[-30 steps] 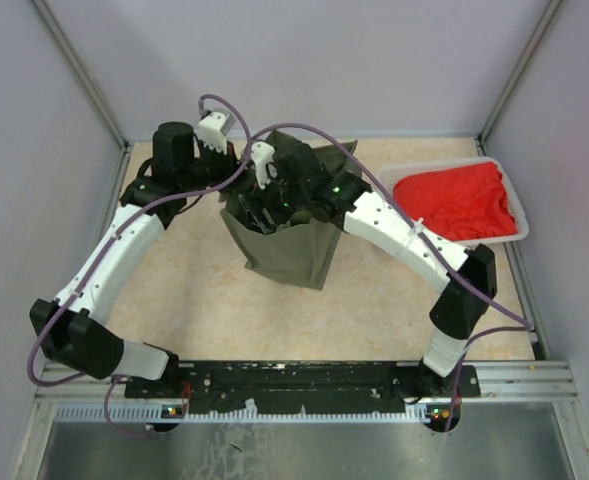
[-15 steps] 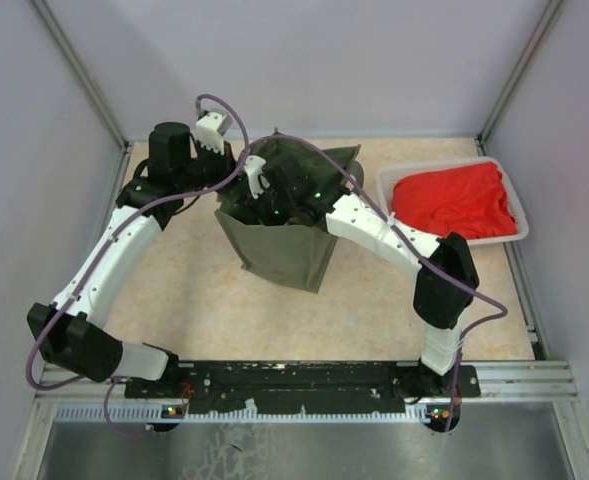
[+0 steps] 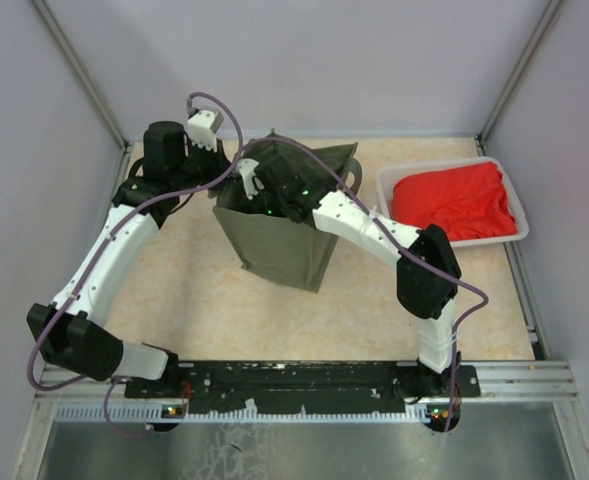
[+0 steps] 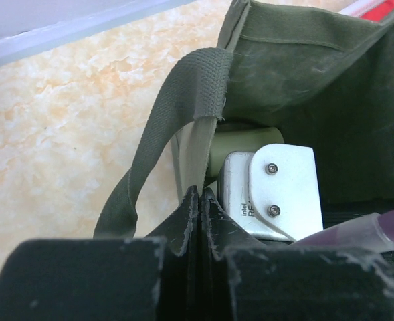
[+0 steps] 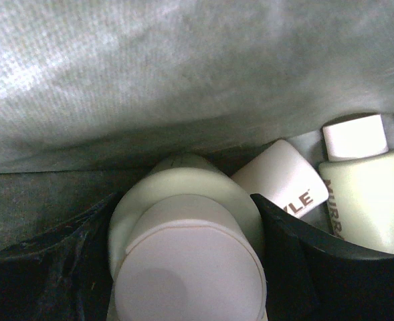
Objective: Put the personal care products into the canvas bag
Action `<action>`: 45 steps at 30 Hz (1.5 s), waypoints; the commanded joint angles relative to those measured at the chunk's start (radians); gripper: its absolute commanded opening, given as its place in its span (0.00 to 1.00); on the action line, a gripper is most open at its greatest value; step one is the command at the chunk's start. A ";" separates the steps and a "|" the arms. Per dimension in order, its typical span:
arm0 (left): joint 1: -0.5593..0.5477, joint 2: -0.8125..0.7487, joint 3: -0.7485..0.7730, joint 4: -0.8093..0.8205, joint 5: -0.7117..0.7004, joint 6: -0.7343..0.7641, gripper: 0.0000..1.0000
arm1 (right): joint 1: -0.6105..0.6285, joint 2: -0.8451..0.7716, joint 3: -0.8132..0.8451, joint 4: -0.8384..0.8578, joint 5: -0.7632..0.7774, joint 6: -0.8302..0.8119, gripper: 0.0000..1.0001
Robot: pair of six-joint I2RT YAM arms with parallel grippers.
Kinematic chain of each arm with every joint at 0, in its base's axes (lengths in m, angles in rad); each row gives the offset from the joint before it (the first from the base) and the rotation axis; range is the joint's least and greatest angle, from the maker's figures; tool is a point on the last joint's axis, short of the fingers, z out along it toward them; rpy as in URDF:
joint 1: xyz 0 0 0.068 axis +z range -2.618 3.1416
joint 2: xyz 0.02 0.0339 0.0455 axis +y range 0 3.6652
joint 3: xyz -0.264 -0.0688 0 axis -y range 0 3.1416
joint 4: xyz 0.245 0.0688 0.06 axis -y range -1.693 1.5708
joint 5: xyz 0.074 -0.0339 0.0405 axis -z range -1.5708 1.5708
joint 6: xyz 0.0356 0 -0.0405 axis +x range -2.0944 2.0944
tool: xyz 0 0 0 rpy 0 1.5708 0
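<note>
The olive canvas bag (image 3: 284,250) stands upright at the table's back centre. My left gripper (image 4: 201,194) is shut on a pale strip of the bag's rim beside a strap handle (image 4: 183,100); in the top view it (image 3: 222,168) sits at the bag's left back corner. My right gripper (image 5: 186,224) is down inside the bag, shut on a pale green bottle with a round cream cap (image 5: 190,267). Two more bottles (image 5: 280,179) (image 5: 367,200) lie on the bag's floor to the right. In the top view the right gripper is hidden in the bag's mouth.
A white tray (image 3: 519,236) holding red cloth (image 3: 454,200) stands at the back right. The bag's grey inner wall (image 5: 183,80) is close ahead of the right gripper. The right wrist's camera housing (image 4: 280,190) shows inside the bag.
My right arm has reached further left and deeper into the bag, its elbow swinging left. The left gripper and the bag's top have shifted slightly left and back.
</note>
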 commanded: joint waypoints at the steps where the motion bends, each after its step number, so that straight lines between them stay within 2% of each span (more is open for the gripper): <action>1: -0.025 -0.031 0.037 0.050 0.077 -0.011 0.00 | 0.017 0.054 0.055 -0.048 0.026 0.004 0.00; 9: -0.024 -0.026 0.043 0.035 0.046 -0.001 0.00 | 0.015 0.014 0.004 -0.122 0.150 0.013 0.00; 27: -0.025 -0.003 0.053 -0.002 -0.080 0.022 0.00 | 0.008 -0.162 -0.230 -0.012 0.152 0.053 0.00; 33: -0.024 -0.003 0.064 -0.006 -0.088 0.015 0.00 | 0.004 -0.141 -0.257 -0.003 0.129 0.043 0.00; 39: -0.024 -0.006 0.090 -0.023 -0.110 0.023 0.00 | 0.004 -0.102 -0.216 -0.078 0.162 0.035 0.00; 45: -0.025 -0.002 0.096 -0.031 -0.113 0.025 0.00 | 0.004 -0.086 -0.170 -0.227 0.225 0.036 0.00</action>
